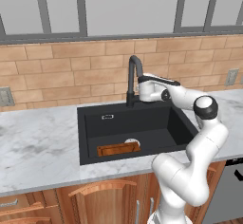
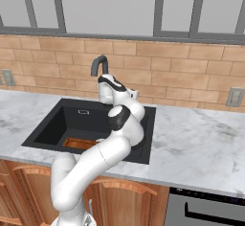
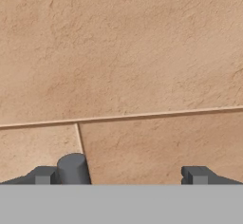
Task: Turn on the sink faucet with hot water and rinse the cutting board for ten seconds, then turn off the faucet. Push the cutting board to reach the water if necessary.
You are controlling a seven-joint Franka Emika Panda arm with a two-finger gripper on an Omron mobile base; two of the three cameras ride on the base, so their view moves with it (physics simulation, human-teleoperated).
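Observation:
The black gooseneck sink faucet (image 1: 135, 69) (image 2: 99, 64) stands behind the black sink (image 1: 92, 123) (image 2: 52, 124). No water runs from its spout. My gripper (image 1: 137, 96) (image 2: 102, 95) is at the faucet's base on its right side, pointing at the brick wall. In the hand view the gripper (image 3: 121, 175) is open, its fingertips (image 3: 43, 175) wide apart. A short grey stub (image 3: 72, 168), likely the faucet's lever, sits just inside the left tip. The orange-brown cutting board (image 1: 118, 148) (image 2: 79, 143) lies flat at the basin's front, beside the white drain (image 1: 132, 142).
Marble counter (image 1: 38, 142) (image 2: 201, 139) runs on both sides of the sink. A brick backsplash (image 3: 123, 66) is close ahead of the hand. Wall outlets (image 1: 5, 96) (image 2: 234, 96) sit on it. A small overflow slot (image 1: 107, 117) is on the basin's back wall.

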